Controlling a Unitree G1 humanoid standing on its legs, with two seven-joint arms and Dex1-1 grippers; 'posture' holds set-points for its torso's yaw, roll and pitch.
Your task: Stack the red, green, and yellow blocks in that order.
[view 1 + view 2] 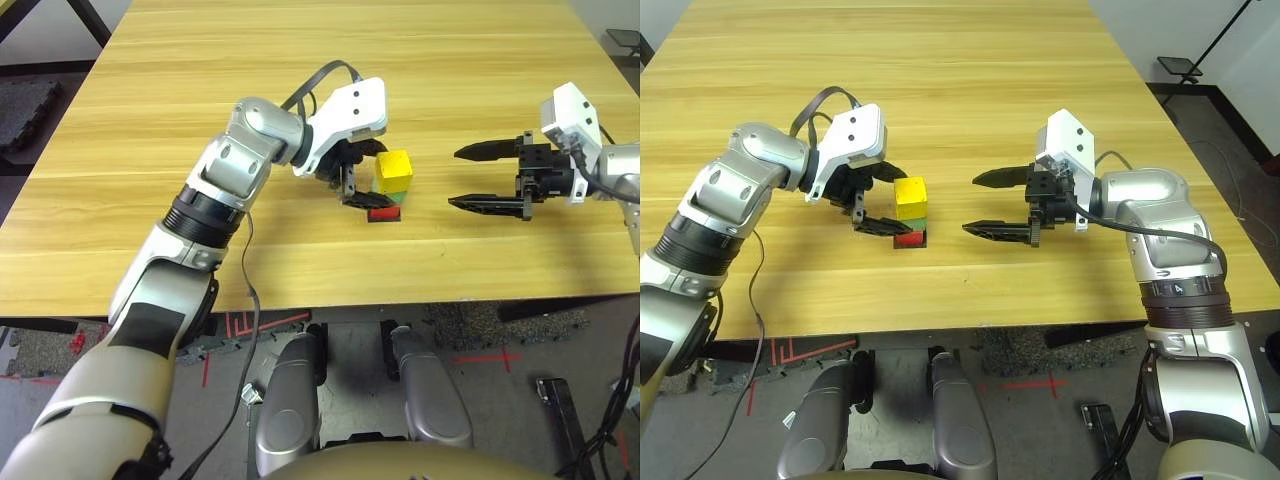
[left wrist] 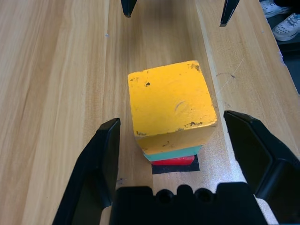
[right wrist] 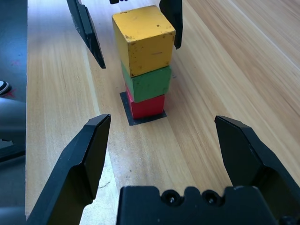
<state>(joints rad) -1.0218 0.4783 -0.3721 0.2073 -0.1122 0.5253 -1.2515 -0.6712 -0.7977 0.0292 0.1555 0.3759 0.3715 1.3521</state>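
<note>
Here the three blocks stand stacked on the black square patch (image 3: 146, 117) on the wooden table (image 1: 300, 90).

The red block (image 3: 147, 105) sits on the patch, the green block (image 3: 149, 83) rests on it, and the yellow block (image 3: 143, 38) tops the green one, turned slightly askew. The left gripper (image 1: 362, 180) sits around the stack at the height of the yellow block, its fingers (image 2: 101, 164) spread wide, one on each side of that block and clear of it. The right gripper (image 1: 990, 204) hovers to the right of the stack, well apart from it, pointing at it with fingers (image 3: 82, 164) open and empty.
</note>
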